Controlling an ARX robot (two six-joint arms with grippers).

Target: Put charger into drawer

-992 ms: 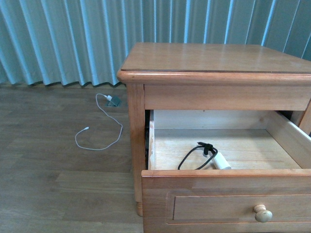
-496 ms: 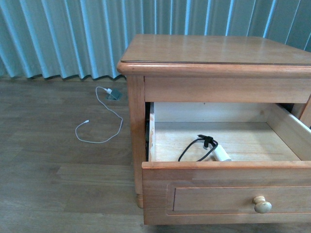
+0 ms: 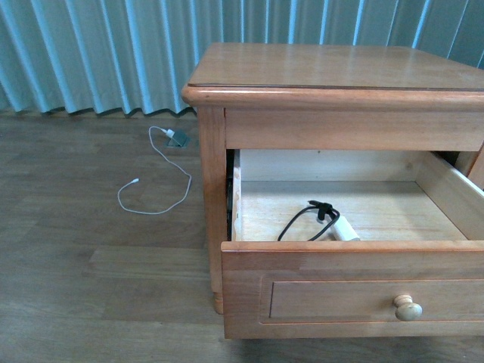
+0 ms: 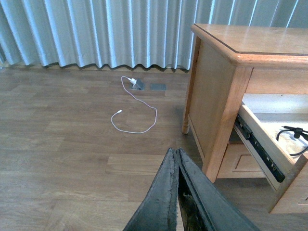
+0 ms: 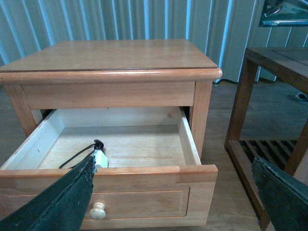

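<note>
Wood pretty much everywhere for us: a grey-brown plank floor (image 3: 91, 265) running back to pale blue pleated curtains (image 3: 98, 53), with a light-brown wooden nightstand (image 3: 333, 68) standing on it. Its taller light-brown wooden drawer (image 3: 348, 261), the one with the recessed panel front, is pulled well out, so we see the pale wood inside. Our right gripper (image 5: 173, 163) hangs in front of that drawer with its dark fingers spread wide and nothing between them. Our left gripper (image 4: 176, 153) is off to the nightstand's side over the floor, fingers pressed together and holding nothing. A thin white cable (image 3: 188, 184) loops across the floor near the curtains. The small white charger block with its bundled black cord (image 3: 344, 228) lies on the drawer bottom near the front. A round pale knob (image 3: 407, 307) sits on the drawer front.
</note>
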